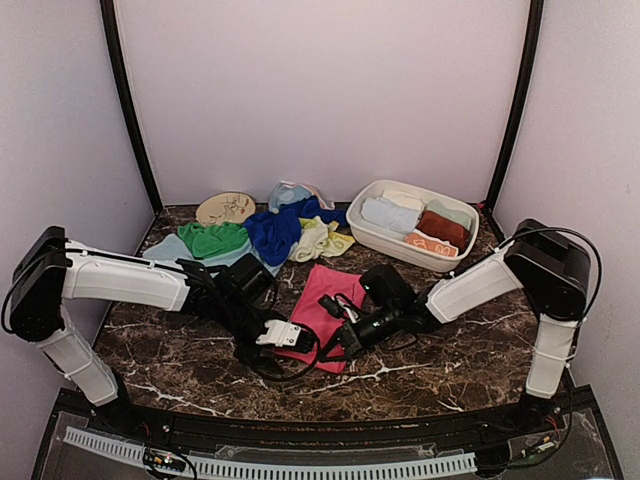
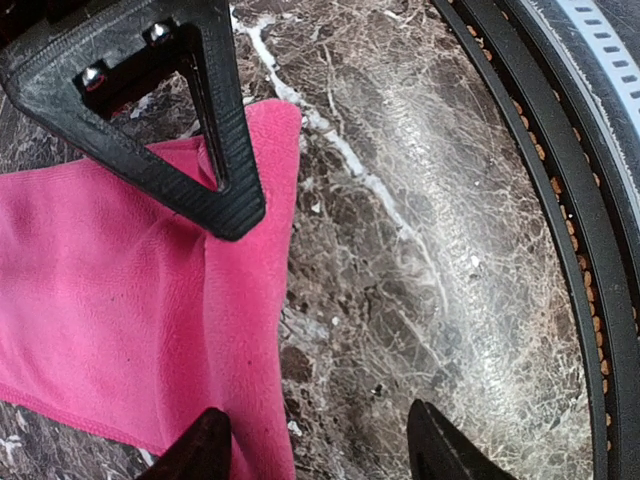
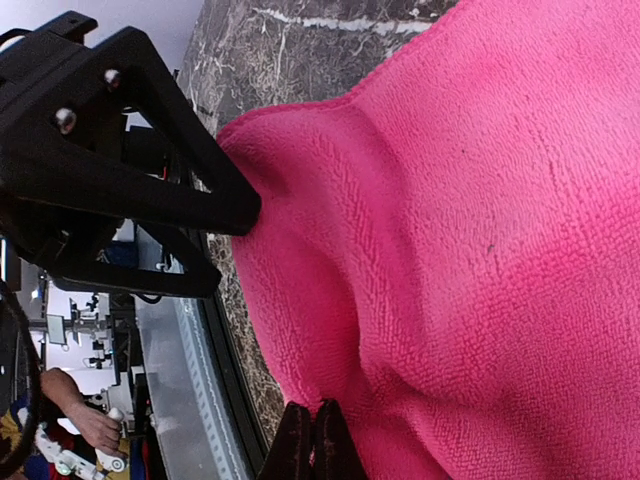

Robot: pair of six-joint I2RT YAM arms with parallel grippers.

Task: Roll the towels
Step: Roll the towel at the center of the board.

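Top view: towel (image 1: 322, 300) flat on the table (image 1: 170, 345), long axis far-to-near, with left gripper (image 1: 283, 335) and right gripper (image 1: 347, 335) at its near end

Left wrist: left gripper spread wide, straddling the towel's edge

Right wrist: right gripper pinches the towel's hem

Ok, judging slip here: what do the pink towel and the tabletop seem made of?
The pink towel looks like microfiber terry, matte; its fine looped pile shows. The tabletop looks like brown marble or marble-look laminate, glossy; white veins and glare show.
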